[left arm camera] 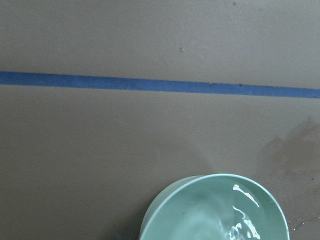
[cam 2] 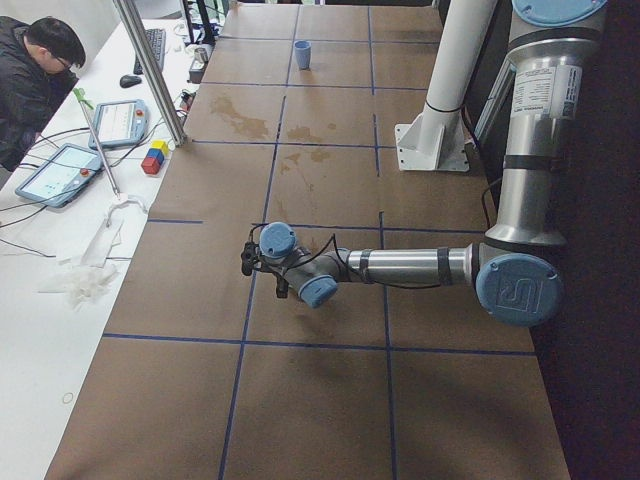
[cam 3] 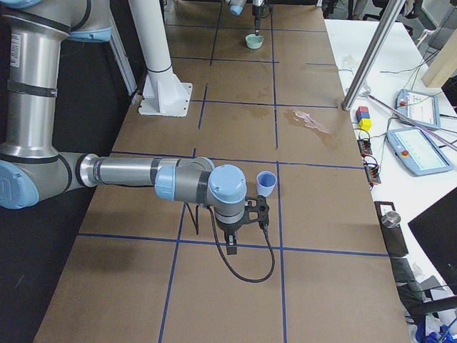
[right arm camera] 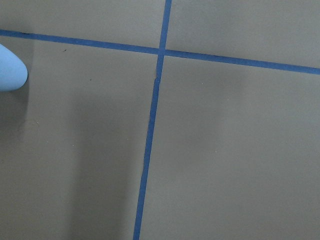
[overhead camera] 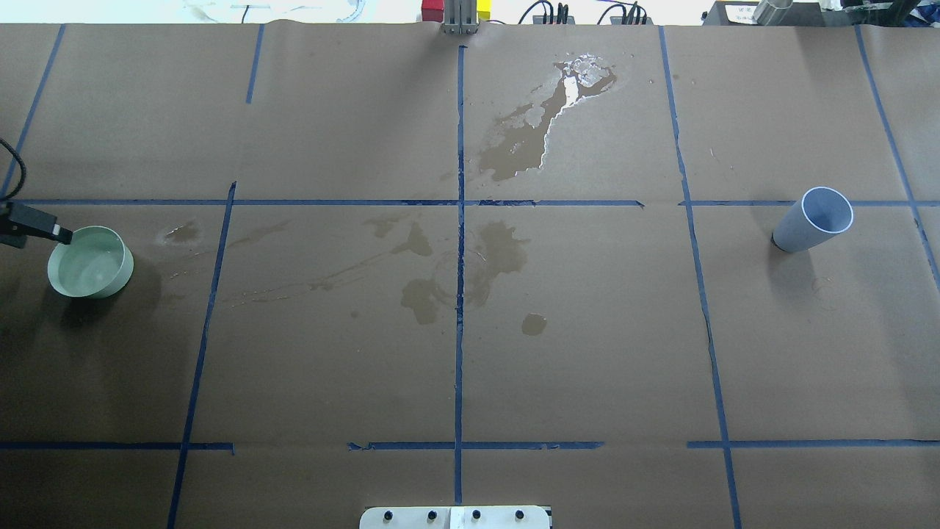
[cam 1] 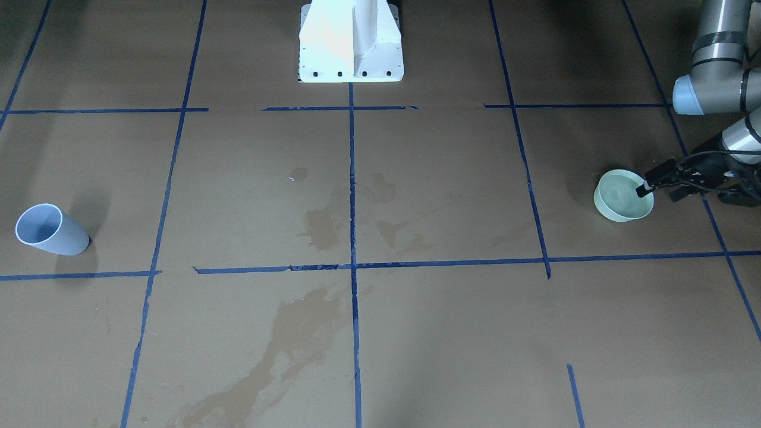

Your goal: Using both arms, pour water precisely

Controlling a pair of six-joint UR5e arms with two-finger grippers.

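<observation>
We count one bowl (overhead camera: pixel 121 275), one cup (overhead camera: pixel 800 231), two arms (cam 2: pixel 400 265). The right tool (cam 3: pixel 232 243) shows only side-on; both it and the left tool (cam 1: pixel 657 189) are wide open.

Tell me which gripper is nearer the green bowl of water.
Left. The left gripper is at the rim of the green bowl, one fingertip over it. The right gripper hangs near the blue cup at the opposite end of the table.
</observation>
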